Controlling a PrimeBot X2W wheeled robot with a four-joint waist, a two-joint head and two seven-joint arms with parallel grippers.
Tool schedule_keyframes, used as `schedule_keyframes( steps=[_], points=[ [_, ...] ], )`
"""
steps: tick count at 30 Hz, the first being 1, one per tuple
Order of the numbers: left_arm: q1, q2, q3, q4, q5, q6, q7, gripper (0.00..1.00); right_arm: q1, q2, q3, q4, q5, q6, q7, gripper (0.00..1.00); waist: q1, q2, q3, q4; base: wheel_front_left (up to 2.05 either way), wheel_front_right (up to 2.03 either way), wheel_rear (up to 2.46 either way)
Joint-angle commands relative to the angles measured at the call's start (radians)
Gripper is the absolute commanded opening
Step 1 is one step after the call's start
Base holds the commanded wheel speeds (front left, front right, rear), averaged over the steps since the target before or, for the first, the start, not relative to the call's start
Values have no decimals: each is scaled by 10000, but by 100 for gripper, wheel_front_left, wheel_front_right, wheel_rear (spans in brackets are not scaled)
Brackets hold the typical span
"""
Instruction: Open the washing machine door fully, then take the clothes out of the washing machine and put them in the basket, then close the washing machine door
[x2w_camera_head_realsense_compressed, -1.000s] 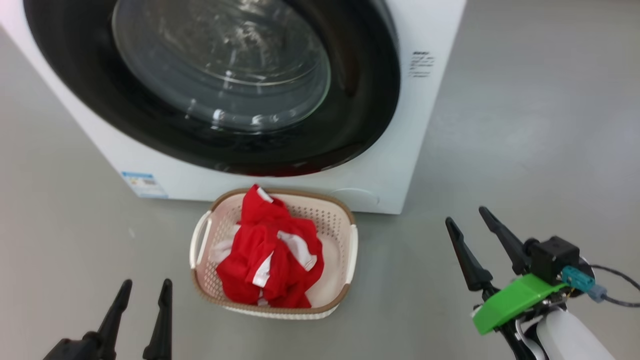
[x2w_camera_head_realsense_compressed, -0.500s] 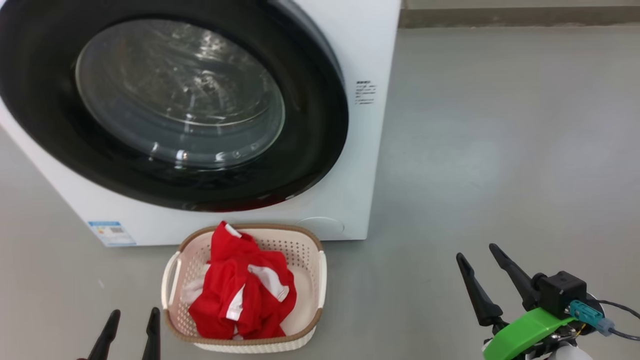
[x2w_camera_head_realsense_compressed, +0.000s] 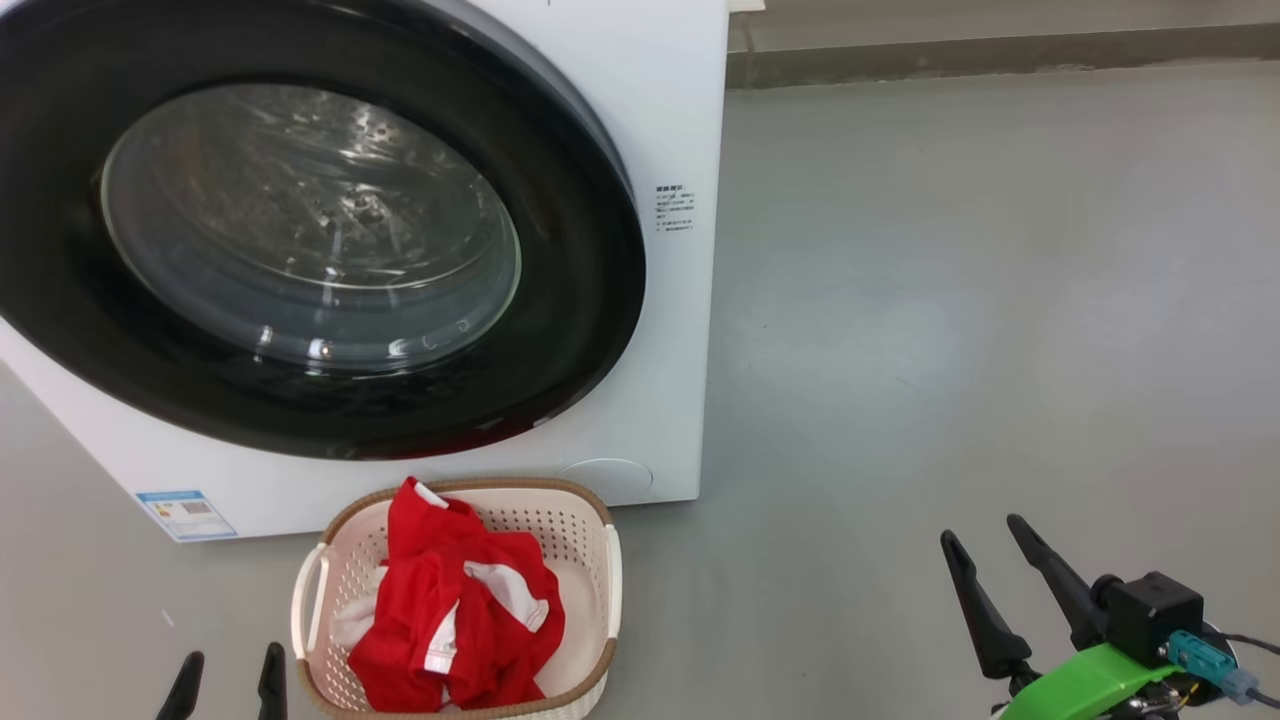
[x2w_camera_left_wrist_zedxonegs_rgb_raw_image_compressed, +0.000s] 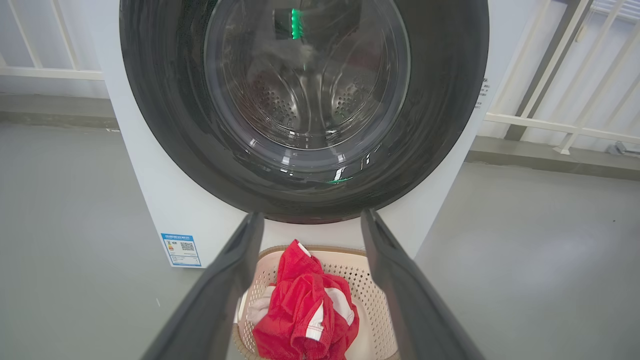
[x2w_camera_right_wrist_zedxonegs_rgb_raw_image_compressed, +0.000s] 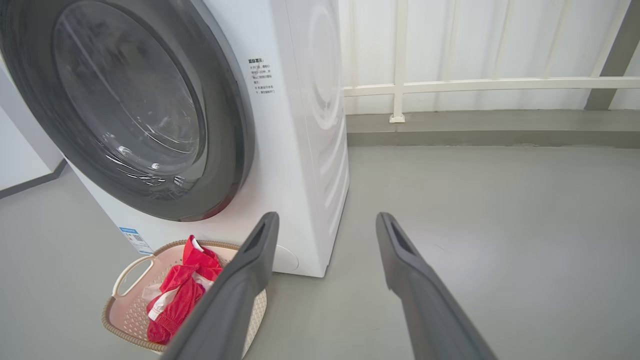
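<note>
Left gripper (x2w_camera_head_realsense_compressed: 230, 665) splayed, empty, just beside the cream perforated plastic basket (x2w_camera_head_realsense_compressed: 585, 545); right gripper (x2w_camera_head_realsense_compressed: 982, 531) likewise, well apart from it. Bright red fabric clothes (x2w_camera_head_realsense_compressed: 450, 620) heaped inside; white box-shaped washing machine (x2w_camera_head_realsense_compressed: 680, 120) just behind.

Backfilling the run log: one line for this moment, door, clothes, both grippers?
washing machine door: shut | clothes: in basket | left gripper: open, empty | right gripper: open, empty | stage: task appears not yet started

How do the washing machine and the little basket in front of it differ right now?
The washing machine is a big white box; the basket is small, cream and perforated. The washing machine door is shut; the basket is open-topped and holds the red clothes. Both stand on the grey floor.
</note>
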Motion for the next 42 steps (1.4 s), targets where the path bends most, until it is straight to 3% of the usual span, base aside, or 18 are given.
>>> schedule_keyframes(
  steps=[1,42],
  points=[
    [-147,77,386,-269,121,-54,-122,100,3,-174,172,-271,22,-36,-38,100,0,-1,-37,-37,0,0,0],
    [-3,5,509,-406,4,-54,-122,100,646,-203,-352,-634,-60,-36,-38,100,0,-1,-153,-332,0,0,0]
  ],
)
